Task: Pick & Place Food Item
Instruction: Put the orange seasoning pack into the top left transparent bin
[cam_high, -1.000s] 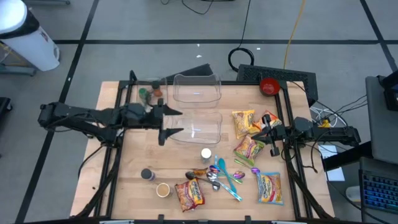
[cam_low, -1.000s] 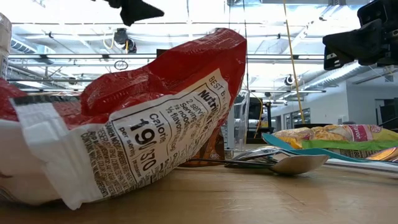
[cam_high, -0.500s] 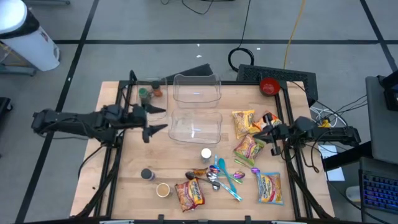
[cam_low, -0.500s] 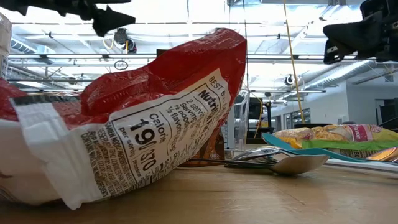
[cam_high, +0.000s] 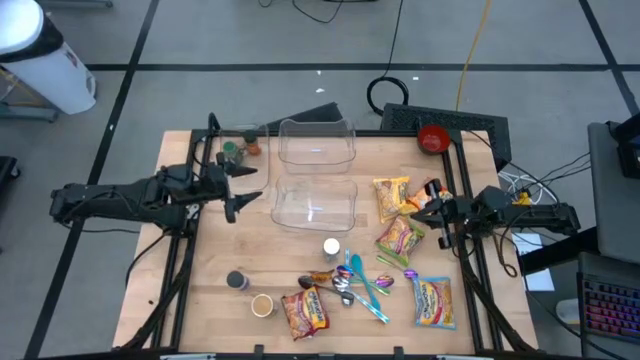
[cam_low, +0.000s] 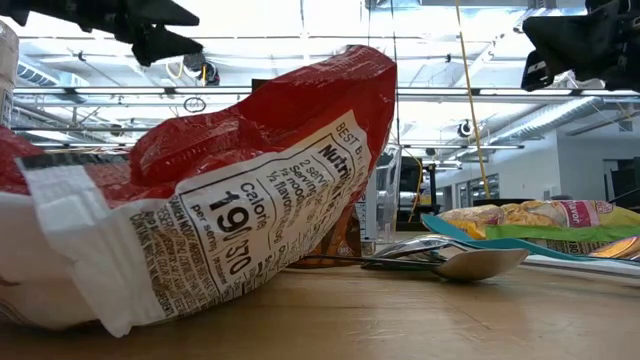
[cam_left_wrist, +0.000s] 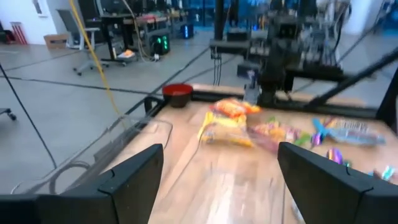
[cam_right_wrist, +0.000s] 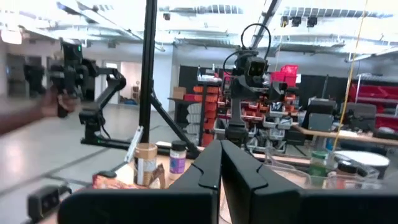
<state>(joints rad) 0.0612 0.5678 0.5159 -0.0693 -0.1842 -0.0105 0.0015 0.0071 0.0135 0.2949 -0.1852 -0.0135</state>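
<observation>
While the left end effector (cam_high: 243, 183) hung spread beside the clear container (cam_high: 315, 202), the right end effector (cam_high: 428, 214) sat closed, empty, over snack packets (cam_high: 398, 238).

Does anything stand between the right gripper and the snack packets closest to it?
Nothing visible does. The right gripper, fingers shut, hangs at the table's right side directly beside the yellow snack packet and the packet below it, with no object between.

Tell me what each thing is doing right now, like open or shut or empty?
Left gripper: open, holding nothing.
Right gripper: shut, holding nothing.
Near clear bin: empty.
Far clear bin: empty.
Red snack bag: lying flat on the table, untouched.
Red bowl: upright.
</observation>
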